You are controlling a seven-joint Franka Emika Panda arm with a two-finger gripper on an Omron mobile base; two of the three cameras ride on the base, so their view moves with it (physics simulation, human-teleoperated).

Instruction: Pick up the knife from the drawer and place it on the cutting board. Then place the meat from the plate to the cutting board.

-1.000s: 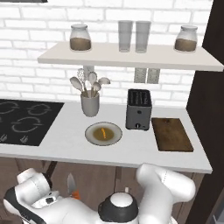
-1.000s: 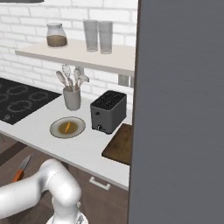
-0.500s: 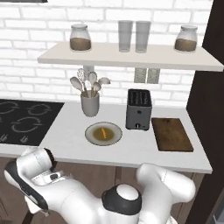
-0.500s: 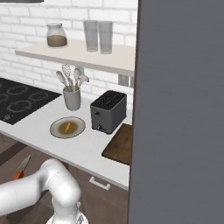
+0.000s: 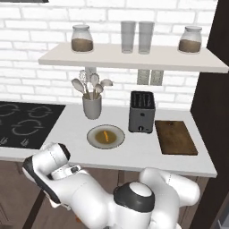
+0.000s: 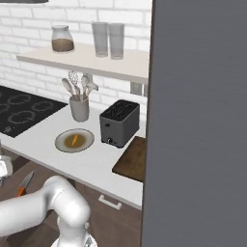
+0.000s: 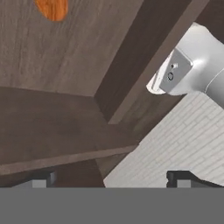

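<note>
My hand [image 7: 112, 179] hangs low with its fingers spread wide apart, holding nothing, over the wooden drawer [image 7: 52, 57]. The knife [image 6: 23, 184] lies in the drawer, its orange handle at the top of my hand view. The meat [image 5: 105, 135] sits on the plate [image 5: 95, 140] on the tabletop [image 5: 134, 154], left of the toaster [image 5: 142, 112]; the cutting board [image 5: 174, 137] lies bare to its right.

My two base cameras sit behind me, left and right, looking forward and down over the same white counter [image 5: 134, 154]: plate [image 5: 105, 136], toaster [image 6: 119, 123], cutting board [image 5: 175, 137]. My hand camera looks close into the wooden drawer [image 7: 57, 65], past my fingertips [image 7: 181, 178].
</note>
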